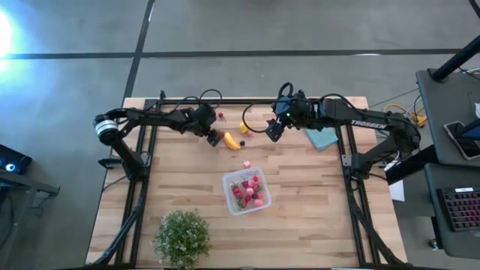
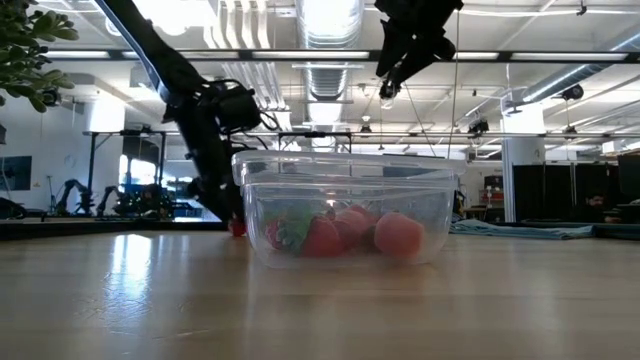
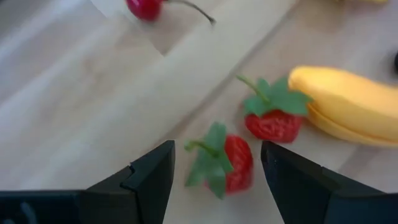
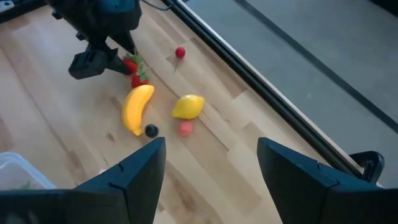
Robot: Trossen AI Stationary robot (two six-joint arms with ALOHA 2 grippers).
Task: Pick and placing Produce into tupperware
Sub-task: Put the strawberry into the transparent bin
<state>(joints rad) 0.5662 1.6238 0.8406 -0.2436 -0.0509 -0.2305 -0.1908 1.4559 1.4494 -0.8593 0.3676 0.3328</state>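
1. Your left gripper (image 3: 214,171) is low over the tabletop (image 1: 300,202) near the far edge, left of centre. Its fingers (image 3: 146,180) are spread apart with a strawberry (image 3: 224,163) lying between them. Neither finger touches the berry.
2. A second strawberry (image 3: 272,118) lies just beyond the first, its leafy cap close against the banana (image 3: 348,106). A cherry (image 3: 146,7) with a thin stem lies farther off toward the far edge.
3. Your right gripper (image 4: 211,168) hangs above the tabletop near the far edge, right of centre. Its fingers stand wide apart and hold nothing.
4. Below and ahead of your right gripper you see the lemon (image 4: 188,106), a small pink piece (image 4: 185,128) just beside it, and a dark berry (image 4: 151,130) close to the end of the banana (image 4: 137,109).
5. The clear tupperware (image 1: 246,192) sits near the middle of the tabletop, closer to the near edge than the loose fruit is. It already holds several red and pink pieces (image 1: 250,191), some with green caps.
6. A bushy green potted plant (image 1: 181,237) stands at the near edge, left of the tupperware. A teal folded cloth (image 1: 322,138) lies toward the far right corner, under the right arm (image 1: 360,120).
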